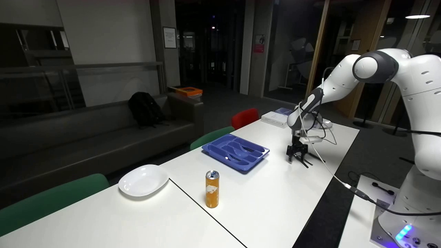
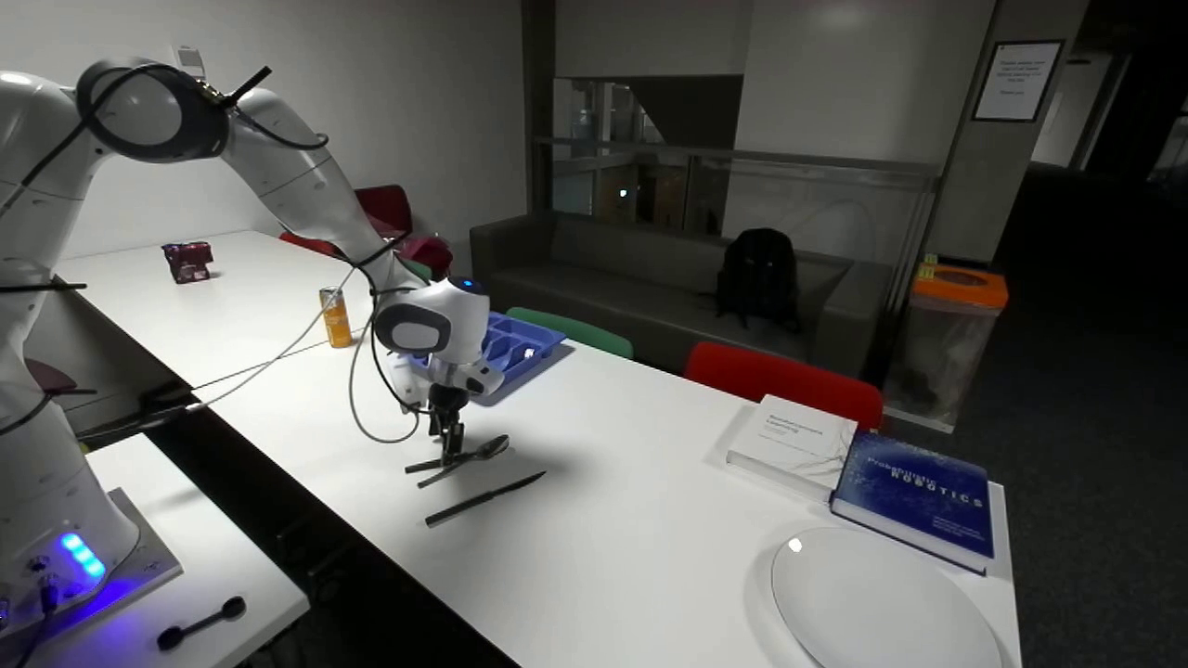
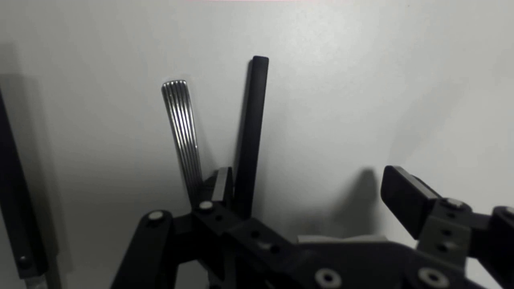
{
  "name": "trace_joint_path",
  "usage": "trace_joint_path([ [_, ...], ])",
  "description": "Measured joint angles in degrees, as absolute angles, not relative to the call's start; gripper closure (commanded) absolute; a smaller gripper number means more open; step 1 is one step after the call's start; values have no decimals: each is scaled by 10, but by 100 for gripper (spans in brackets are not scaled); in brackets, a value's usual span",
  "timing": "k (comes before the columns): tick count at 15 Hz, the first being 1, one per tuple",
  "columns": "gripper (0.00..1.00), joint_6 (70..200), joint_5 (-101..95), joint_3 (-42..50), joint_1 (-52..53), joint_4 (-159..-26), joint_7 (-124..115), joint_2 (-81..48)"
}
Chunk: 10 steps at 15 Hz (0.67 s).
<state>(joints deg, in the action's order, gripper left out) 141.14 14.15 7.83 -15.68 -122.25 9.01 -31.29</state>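
Note:
My gripper (image 3: 307,180) stands open low over the white table in the wrist view. A black handle (image 3: 253,128) lies between the jaws, close along the inside of the left finger (image 3: 222,184); its lower part is hidden. Outside that finger lies a ribbed silver handle (image 3: 182,124). Further left is another black handle (image 3: 16,188), partly cut off. In an exterior view the gripper (image 2: 446,450) is down among the cutlery. A spoon bowl (image 2: 495,446) shows beside it, and a black-handled knife (image 2: 485,498) lies apart. Which handle belongs to the spoon I cannot tell.
A blue cutlery tray (image 1: 225,153), an orange can (image 1: 212,193) and a white bowl (image 1: 144,181) stand along the table (image 1: 275,196). Two books (image 2: 794,441) and a white plate (image 2: 882,603) are at the far end. A cable (image 1: 318,155) hangs from the arm.

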Motion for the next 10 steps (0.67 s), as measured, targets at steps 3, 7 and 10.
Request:
trace_joint_path([
  [3,0,1411,124,78,-143,-1222,74,-313],
  [7,0,1413,121,78,-136,-1222,69,-313],
  [10,0,1433,147,72,-144,-1222,70,-312],
])
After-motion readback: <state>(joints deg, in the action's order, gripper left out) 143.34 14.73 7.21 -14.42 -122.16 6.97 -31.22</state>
